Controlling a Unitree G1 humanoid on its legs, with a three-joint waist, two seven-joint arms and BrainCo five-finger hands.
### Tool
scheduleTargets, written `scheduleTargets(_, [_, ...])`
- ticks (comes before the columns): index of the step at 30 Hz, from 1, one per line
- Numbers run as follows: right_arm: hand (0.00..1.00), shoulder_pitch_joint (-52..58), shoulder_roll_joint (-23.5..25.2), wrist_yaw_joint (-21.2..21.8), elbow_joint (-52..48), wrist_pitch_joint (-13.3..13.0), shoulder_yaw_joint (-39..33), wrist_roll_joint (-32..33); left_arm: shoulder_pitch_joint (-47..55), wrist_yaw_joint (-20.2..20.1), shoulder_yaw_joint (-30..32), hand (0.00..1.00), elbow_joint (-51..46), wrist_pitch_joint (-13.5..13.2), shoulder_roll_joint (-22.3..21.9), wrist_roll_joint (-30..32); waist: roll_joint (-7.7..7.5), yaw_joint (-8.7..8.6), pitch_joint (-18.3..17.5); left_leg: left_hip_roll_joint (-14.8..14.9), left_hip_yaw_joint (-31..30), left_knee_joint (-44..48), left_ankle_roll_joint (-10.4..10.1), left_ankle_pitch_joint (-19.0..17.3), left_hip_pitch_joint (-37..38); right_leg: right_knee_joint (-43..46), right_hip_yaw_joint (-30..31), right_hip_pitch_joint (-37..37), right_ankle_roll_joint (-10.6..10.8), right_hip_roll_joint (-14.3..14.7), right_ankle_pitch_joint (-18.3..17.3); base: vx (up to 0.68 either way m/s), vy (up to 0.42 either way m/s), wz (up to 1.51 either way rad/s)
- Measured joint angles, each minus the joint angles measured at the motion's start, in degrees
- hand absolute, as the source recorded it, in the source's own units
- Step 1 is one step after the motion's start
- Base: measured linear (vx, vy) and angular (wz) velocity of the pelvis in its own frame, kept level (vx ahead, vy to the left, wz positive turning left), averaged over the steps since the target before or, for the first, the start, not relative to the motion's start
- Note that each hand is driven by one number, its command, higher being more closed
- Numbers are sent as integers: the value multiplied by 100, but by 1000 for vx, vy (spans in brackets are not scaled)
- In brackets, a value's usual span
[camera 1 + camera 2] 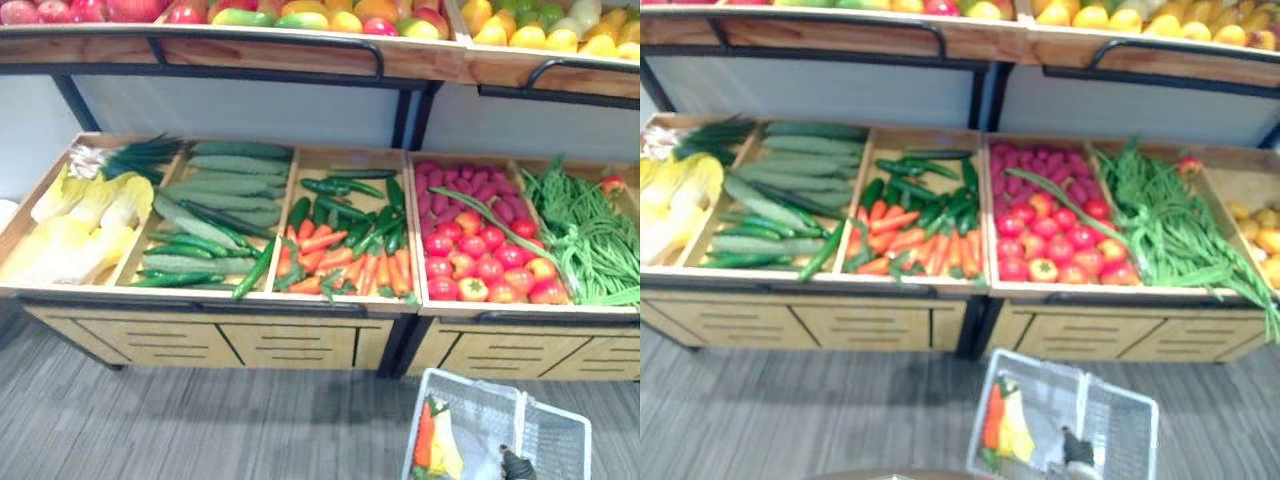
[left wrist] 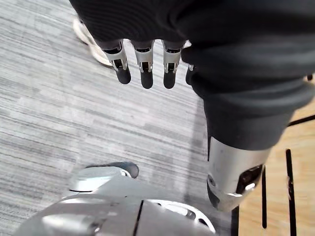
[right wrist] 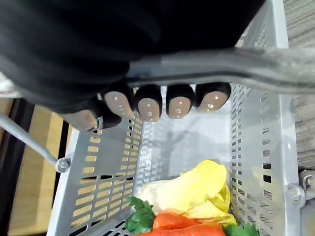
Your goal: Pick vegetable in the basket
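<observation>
A grey plastic basket point(image 1: 560, 445) hangs low at the right, in front of the vegetable stand. My right hand point(image 3: 179, 101) is shut round its metal handle point(image 3: 246, 61), and its dark cover shows at the basket's near edge point(image 1: 517, 465). Inside the basket lie two carrots point(image 3: 182, 227) and a yellow leafy cabbage point(image 3: 197, 189), also seen from above as the carrots point(image 1: 425, 435) beside the cabbage point(image 1: 447, 452). My left hand point(image 2: 142, 61) hangs over the grey floor with straight fingers and holds nothing.
The wooden stand point(image 1: 300, 340) holds yellow cabbages point(image 1: 80, 225), cucumbers point(image 1: 215, 200), carrots with green peppers point(image 1: 345, 255), tomatoes point(image 1: 480, 265) and green beans point(image 1: 590, 235). A fruit shelf point(image 1: 300, 50) overhangs it. A white shoe point(image 2: 88, 39) shows on the floor.
</observation>
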Motion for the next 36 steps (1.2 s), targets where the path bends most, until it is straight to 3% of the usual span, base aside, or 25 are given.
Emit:
scheduleTargets(3, [100,1,97,4,-209,-39,-37,178,-21,6,-108,0,22,2,83,13,-66,-33,88,161,691,312,69,-303,93,408,640,-552,-1,74,244,-52,174,-143])
scheduleTargets(4, [100,-1,201,0,-412,-41,-51,248,-34,9,-132,0,-15,-3,70,67,-25,-49,144,320,1164,442,105,-409,148,320,662,-785,-109,211,704,-102,229,-178])
scheduleTargets(5, [100,-6,243,4,-528,-48,-20,327,-49,7,-148,0,-26,-2,73,72,9,-76,213,402,1511,406,151,-428,250,21,486,-855,-221,305,1153,-209,323,-258])
scheduleTargets(6, [100,-53,249,3,-555,-54,94,337,2,-12,-198,0,-46,-37,79,248,65,-81,335,528,2324,144,302,-363,471,-167,-311,-822,-410,298,1365,-199,218,-211])
scheduleTargets(7, [100,-55,259,8,-588,-55,128,339,0,-17,-203,0,-75,-51,87,294,28,-134,363,505,2571,112,342,-365,506,317,-804,-900,-608,174,1012,-252,227,-219])
scheduleTargets(8, [100,-44,240,-7,-621,-56,103,342,-2,-54,-251,0,-125,-57,105,432,-14,-158,397,412,3042,-19,391,-349,618,1313,-1704,-913,-784,-148,322,-168,134,-167])
scheduleTargets(9, [100,-23,210,-4,-603,-46,98,312,-2,-64,-363,0,-158,-55,112,508,1,-142,410,393,3409,-87,416,-329,697,1851,-2162,-818,-759,-300,61,-149,144,-191])
scheduleTargets(11, [100,-19,244,1,-491,-40,198,132,-44,-87,-479,0,-162,-46,145,694,40,-154,451,396,4082,-109,462,-290,776,2295,-2360,-503,-631,-391,-151,-108,65,-177])
scheduleTargets(14, [100,-177,281,-5,-142,1,187,137,-315,-229,-661,0,-128,-28,245,735,0,-161,622,336,4932,-144,465,-211,934,1451,-2321,52,-201,-334,-443,-70,-63,-163])
scheduleTargets(16, [100,-225,278,-9,-58,33,186,163,-434,-244,-737,0,-132,-24,257,736,-13,-179,637,337,5302,-120,411,-167,962,869,-2365,71,-174,-194,-603,-84,-207,-124])
scheduleTargets(19, [100,-225,167,-16,49,69,276,147,-550,-243,-950,0,-198,-53,251,735,15,-167,620,428,5635,73,344,-127,884,-386,-2064,189,-176,263,-633,-61,-293,-118])
scheduleTargets(21, [100,-166,85,-18,58,78,243,247,-634,-199,-1061,0,-160,-38,229,731,175,-200,637,859,5484,666,348,-134,840,-601,-1939,220,-220,497,-528,-89,-178,-56])
scheduleTargets(23, [100,-86,75,-22,68,75,256,346,-639,-154,-1044,0,-160,-45,211,713,229,-211,606,1306,5278,1430,361,-123,860,-605,-1867,339,-251,613,-546,-102,-88,-37])
scheduleTargets(24, [100,-56,29,-22,74,73,317,337,-641,-127,-989,0,-161,-48,177,621,288,-198,601,1666,5110,2037,439,-68,866,-616,-1775,426,-302,700,-577,-72,-52,-46])
scheduleTargets(25, [100,-43,5,-20,76,73,365,334,-641,-120,-901,0,-161,-48,140,583,326,-186,597,1814,4969,2302,495,5,861,-625,-1697,468,-318,730,-586,-51,-35,-71])
scheduleTargets(26, [100,-37,-28,-20,133,70,457,333,-617,-22,-644,0,-170,-56,36,305,328,-140,599,2011,4441,2812,654,323,776,-663,-1456,578,-329,755,-593,-26,-13,-68])
scheduleTargets(27, [100,-36,-34,-18,165,58,480,332,-597,22,-529,0,-198,-57,29,146,325,-147,597,2020,3924,3050,823,542,613,-705,-1319,630,-332,746,-594,0,-5,-83])
scheduleTargets(28, [100,-41,-1,-21,176,55,510,339,-575,81,-424,0,-211,-72,27,-95,271,-129,632,1938,3042,3364,878,734,199,-727,-1130,711,-340,677,-599,57,67,-78])
scheduleTargets(29, [100,-87,-42,-26,177,57,524,347,-569,173,-383,0,-239,-95,-9,-296,262,-106,639,1412,1777,3367,541,305,-263,-695,-869,660,-338,529,-597,73,108,-86])
scheduleTargets(30, [100,-116,-59,-25,190,61,515,368,-560,213,-382,0,-269,-110,-20,-333,249,-91,647,1105,1272,3203,410,126,-386,-696,-733,643,-306,437,-577,94,185,-104])
scheduleTargets(31, [100,-124,-59,-22,232,64,481,387,-502,248,-414,0,-289,-136,-39,-416,246,-33,649,582,568,2747,249,-100,-462,-698,-470,643,-249,323,-542,92,207,-110])
scheduleTargets(32, [100,-113,-32,-23,279,52,466,386,-420,258,-485,0,-323,-191,-50,-439,246,-4,648,249,79,2157,187,-201,-460,-714,-253,671,-211,261,-520,106,282,-112])
scheduleTargets(34, [100,-116,-7,-25,277,21,469,379,-386,255,-545,0,-316,-259,-52,-437,264,0,643,-62,-576,1212,142,-159,-446,-767,-51,646,-122,239,-483,62,295,-80])
scheduleTargets(35, [100,-143,-60,-22,263,13,497,370,-381,250,-570,0,-316,-299,-106,-433,355,28,655,-209,-1200,242,30,132,-388,-857,155,584,86,319,-454,105,385,-59])
scheduleTargets(36, [100,-168,-22,-19,262,14,557,374,-390,234,-602,0,-311,-295,-29,-431,327,-3,612,-374,-1263,-3,22,44,-339,-995,218,577,197,216,-399,104,320,-40])
